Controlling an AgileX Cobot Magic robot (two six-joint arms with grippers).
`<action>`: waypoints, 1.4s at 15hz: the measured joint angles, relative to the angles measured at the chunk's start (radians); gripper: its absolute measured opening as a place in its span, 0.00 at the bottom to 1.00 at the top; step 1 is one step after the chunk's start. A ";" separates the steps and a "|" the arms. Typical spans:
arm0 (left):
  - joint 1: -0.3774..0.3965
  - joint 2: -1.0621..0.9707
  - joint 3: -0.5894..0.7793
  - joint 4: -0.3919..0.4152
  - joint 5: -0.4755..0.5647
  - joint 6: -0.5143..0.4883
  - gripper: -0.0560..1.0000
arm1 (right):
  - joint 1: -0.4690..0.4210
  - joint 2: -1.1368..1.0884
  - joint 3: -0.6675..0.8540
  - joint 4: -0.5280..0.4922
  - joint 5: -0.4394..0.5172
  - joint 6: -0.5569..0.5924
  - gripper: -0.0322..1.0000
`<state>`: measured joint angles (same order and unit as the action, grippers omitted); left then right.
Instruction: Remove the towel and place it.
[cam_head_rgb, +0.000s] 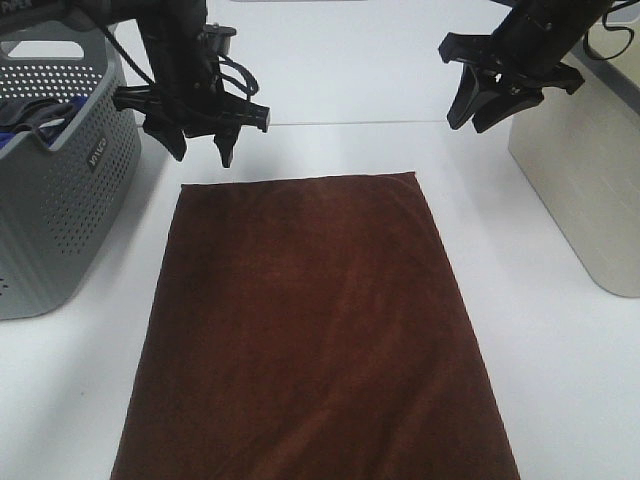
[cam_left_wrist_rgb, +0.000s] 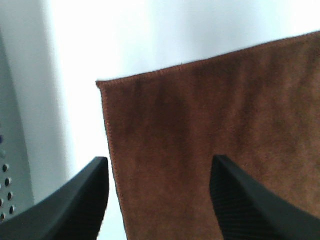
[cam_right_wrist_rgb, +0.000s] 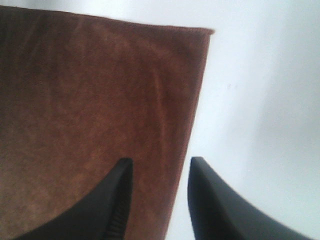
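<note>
Both empty with jaws apart, left gripper (cam_head_rgb: 201, 152) and right gripper (cam_head_rgb: 470, 126) hover over the far corners of the towel (cam_head_rgb: 312, 330), flat on the table (cam_head_rgb: 565, 390); a low sweep could snag its hem

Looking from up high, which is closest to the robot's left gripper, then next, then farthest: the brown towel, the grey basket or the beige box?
1. Brown towel: its far left corner lies just below the left gripper.
2. Grey basket: beside it, on the left.
3. Beige box: far across, at the right edge.
</note>
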<state>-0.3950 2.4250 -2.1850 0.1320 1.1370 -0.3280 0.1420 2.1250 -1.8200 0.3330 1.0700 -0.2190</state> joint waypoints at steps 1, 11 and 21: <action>0.006 0.036 -0.050 -0.002 0.017 0.000 0.60 | 0.017 0.033 -0.045 -0.027 -0.001 0.001 0.38; 0.084 0.096 -0.099 -0.054 0.003 0.012 0.60 | 0.116 0.381 -0.312 -0.181 -0.102 0.088 0.39; 0.083 0.096 -0.099 -0.055 -0.040 0.023 0.60 | 0.116 0.460 -0.355 -0.214 -0.188 0.104 0.26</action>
<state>-0.3120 2.5210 -2.2840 0.0770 1.0970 -0.3050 0.2580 2.5850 -2.1750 0.1190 0.8820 -0.1150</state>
